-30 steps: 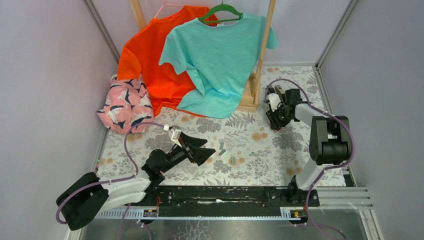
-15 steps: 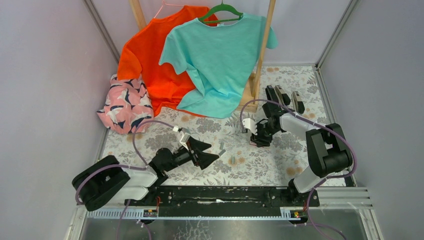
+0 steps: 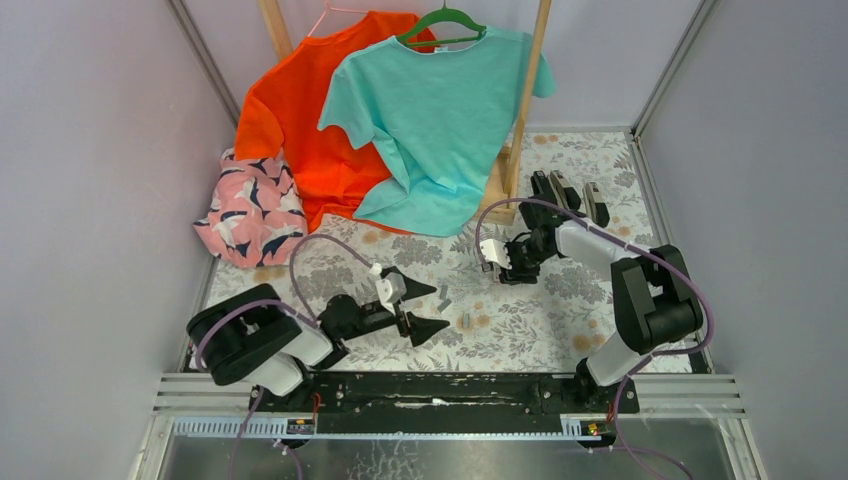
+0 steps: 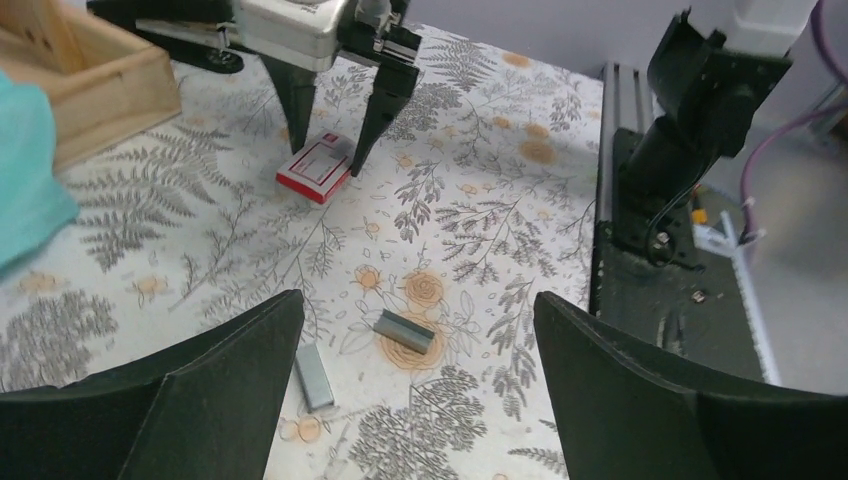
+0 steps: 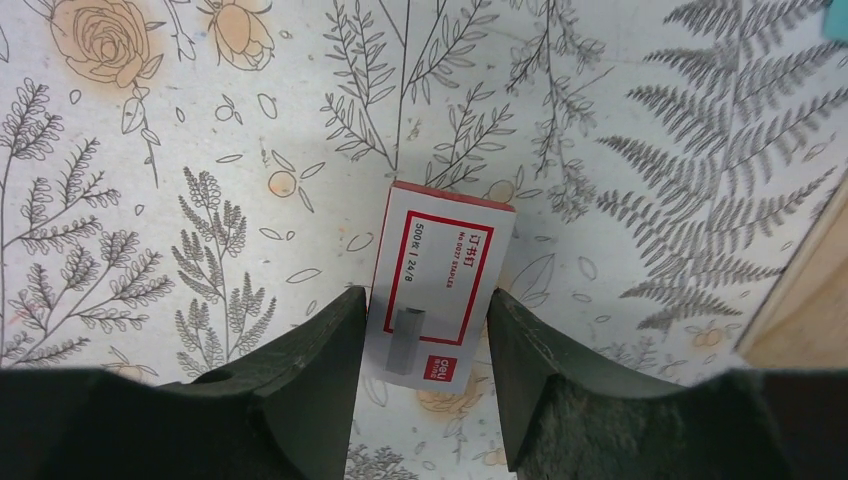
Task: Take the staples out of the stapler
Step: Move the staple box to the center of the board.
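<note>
Getting way more from the wrist cams than from the overhead here. From above, can barely spot the staples, just three grey specks on the floral tablecloth near the tips of the left gripper. Switching to the left wrist view, seeing two of them properly: short silvery strips, lying flat and apart from each other, out of the stapler and well away from it, framed between jaws spread wide, released, gripping nothing. Also catches the right gripper from the side there, pointing down over a little red-and-white staple box. Can't really see that box from overhead, what with the right arm in front. Gets it face-on in the right wrist view instead, flat on the cloth with a finger close along each long side; can't tell whether pinching it or just sitting beside it. Only sure of the stapler in the overhead: black, lying far right by the foot of the wooden rack. Further back, got an orange shirt and a teal shirt on hangers, plus a pink patterned cloth bunched up at the left
</note>
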Controlling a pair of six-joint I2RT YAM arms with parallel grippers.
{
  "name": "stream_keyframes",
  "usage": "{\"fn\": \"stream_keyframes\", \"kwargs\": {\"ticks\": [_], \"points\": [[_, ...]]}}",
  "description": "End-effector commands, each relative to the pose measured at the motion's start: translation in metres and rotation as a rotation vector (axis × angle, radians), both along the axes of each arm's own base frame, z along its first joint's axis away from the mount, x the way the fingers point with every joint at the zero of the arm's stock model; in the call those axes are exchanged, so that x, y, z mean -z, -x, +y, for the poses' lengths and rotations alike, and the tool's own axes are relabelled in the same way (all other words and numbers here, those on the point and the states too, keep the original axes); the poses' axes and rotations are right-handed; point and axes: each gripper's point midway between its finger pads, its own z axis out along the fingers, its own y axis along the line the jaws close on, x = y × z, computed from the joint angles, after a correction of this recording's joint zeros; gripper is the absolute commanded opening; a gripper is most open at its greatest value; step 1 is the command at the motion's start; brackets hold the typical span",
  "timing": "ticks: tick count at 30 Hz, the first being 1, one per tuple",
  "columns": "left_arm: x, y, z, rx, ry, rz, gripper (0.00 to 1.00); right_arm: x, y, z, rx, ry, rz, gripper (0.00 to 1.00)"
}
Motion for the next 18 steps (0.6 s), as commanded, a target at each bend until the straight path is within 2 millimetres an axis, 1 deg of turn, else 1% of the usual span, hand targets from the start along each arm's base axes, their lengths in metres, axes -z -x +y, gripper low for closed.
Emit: {"fn": "stream_keyframes", "kwargs": {"ticks": [1,5,7,9,10,12,13,14,16,18], "points": [[-0.014,-0.002,-0.017,0.062,-0.024,-0.264,0.92,-0.008,0.005,0.013,-0.183,-0.043,0.005,0.55],[0.004,-0.006,-0.025,0.061,-0.085,-0.296,0.92,-0.009,0.01,0.021,-0.25,-0.052,0.007,0.57],[0.011,-0.011,-0.027,0.043,-0.109,-0.302,0.92,-0.007,0.01,0.022,-0.258,-0.043,-0.001,0.62],[0.014,-0.017,-0.027,0.02,-0.124,-0.309,0.92,-0.005,0.009,0.021,-0.232,-0.03,-0.002,0.67],[0.015,-0.02,-0.028,0.009,-0.127,-0.31,0.92,-0.01,0.004,0.023,-0.194,-0.037,0.001,0.67],[0.014,-0.025,-0.029,-0.009,-0.13,-0.315,0.92,-0.028,-0.003,0.029,-0.1,-0.076,0.014,0.66],[0.012,-0.028,-0.032,-0.014,-0.127,-0.322,0.92,-0.043,-0.003,0.032,-0.074,-0.123,0.021,0.66],[0.011,-0.031,-0.035,-0.016,-0.127,-0.327,0.92,-0.057,0.0,0.035,-0.047,-0.178,0.044,0.65],[0.014,-0.035,-0.042,-0.009,-0.141,-0.319,0.9,-0.084,0.001,0.041,0.075,-0.278,0.096,0.65],[0.014,-0.04,-0.051,-0.001,-0.146,-0.303,0.87,-0.104,0.005,0.043,0.209,-0.354,0.176,0.65]]}}
